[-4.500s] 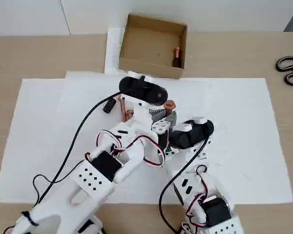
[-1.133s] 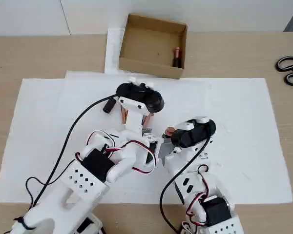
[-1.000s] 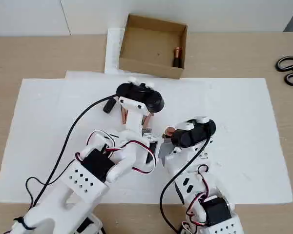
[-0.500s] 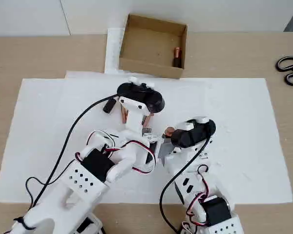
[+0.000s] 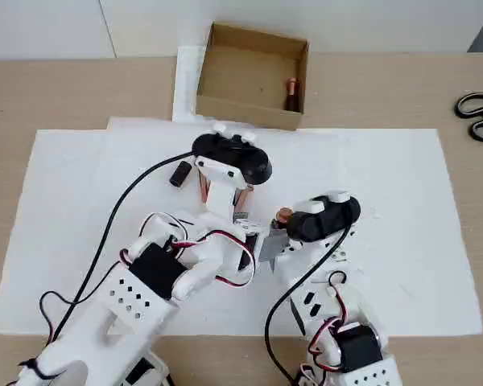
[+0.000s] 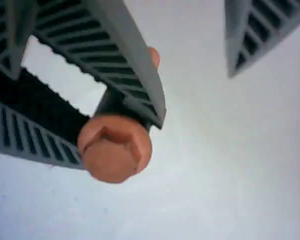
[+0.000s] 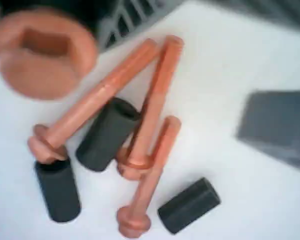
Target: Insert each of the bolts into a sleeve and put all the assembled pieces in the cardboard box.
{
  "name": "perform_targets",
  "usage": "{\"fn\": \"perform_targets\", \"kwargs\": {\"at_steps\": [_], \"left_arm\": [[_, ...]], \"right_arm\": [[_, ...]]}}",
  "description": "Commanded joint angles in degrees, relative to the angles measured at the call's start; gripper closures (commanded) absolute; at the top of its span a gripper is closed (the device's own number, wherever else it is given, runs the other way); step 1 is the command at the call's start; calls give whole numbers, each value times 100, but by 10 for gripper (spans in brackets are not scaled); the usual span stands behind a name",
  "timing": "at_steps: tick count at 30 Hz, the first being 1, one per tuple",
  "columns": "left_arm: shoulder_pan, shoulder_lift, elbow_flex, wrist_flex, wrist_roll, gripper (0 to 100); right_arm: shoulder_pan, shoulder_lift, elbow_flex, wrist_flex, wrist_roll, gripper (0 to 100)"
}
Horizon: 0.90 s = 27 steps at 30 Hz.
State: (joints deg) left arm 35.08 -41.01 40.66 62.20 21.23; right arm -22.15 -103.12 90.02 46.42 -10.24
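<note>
Bolt (image 6: 115, 147) in right gripper (image 5: 277, 227)

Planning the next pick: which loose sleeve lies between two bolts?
The middle sleeve, flanked by two bolts; the other two sleeves lie at the outer edges.

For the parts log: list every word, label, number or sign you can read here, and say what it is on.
None to read: no print shows on the cardboard box, the bolts, the sleeves or the white sheet.
</note>
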Motion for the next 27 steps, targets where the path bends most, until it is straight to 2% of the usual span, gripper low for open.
{"fn": "perform_targets", "kwargs": {"at_steps": [1, 20, 27], "left_arm": [[-18, -158, -356, 193, -105, 743], [-26, -167, -382, 202, -105, 743], [-26, -167, -382, 202, -202, 743]], "right_arm": [[145, -84, -202, -163, -35, 995], [163, -84, -193, -163, -35, 995], [453, -84, -132, -163, -35, 995]]}}
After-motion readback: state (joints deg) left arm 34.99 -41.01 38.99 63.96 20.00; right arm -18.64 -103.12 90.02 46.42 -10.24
